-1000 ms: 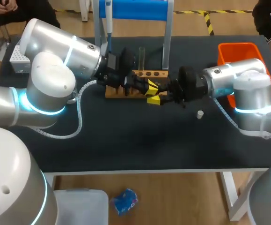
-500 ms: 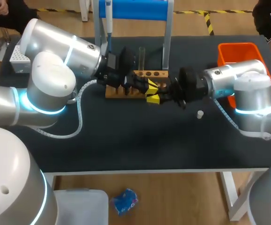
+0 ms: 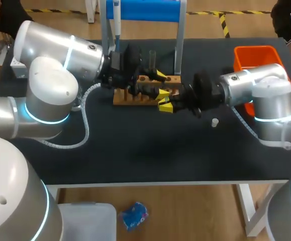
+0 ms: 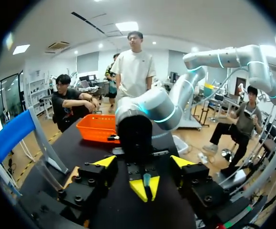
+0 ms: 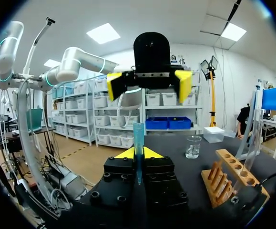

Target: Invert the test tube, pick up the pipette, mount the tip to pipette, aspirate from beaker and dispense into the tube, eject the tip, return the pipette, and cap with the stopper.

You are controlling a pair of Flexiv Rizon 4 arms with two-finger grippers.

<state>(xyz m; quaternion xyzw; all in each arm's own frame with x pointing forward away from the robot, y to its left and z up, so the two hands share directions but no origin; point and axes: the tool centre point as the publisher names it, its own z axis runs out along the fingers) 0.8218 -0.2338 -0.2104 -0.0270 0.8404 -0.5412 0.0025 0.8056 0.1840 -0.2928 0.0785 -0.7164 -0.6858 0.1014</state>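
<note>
My right gripper (image 5: 138, 155) has its yellow tips pressed together on a slim blue pipette tip (image 5: 138, 143), which stands upright between them, wide end up. From overhead, that gripper (image 3: 166, 105) sits near the middle of the table (image 3: 135, 150), just off the near side of the wooden rack (image 3: 122, 98), toward the rack's right end. My left gripper (image 4: 143, 161) faces it head-on with its fingers spread wide (each wrist camera shows the other arm's tool dead ahead). It hangs over the rack, which lies close to the table's far edge.

A clear test tube (image 3: 152, 57) stands upright at the rack's far side. The pipette (image 3: 116, 15) hangs on the blue stand (image 3: 145, 10) at the far edge. The glass beaker (image 5: 193, 147) stands on the table beyond the rack, as my right wrist sees it. A small white stopper (image 3: 214, 122) lies on the table toward the right edge, apart from the rack. An orange bin (image 3: 256, 52) sits in the far right corner.
</note>
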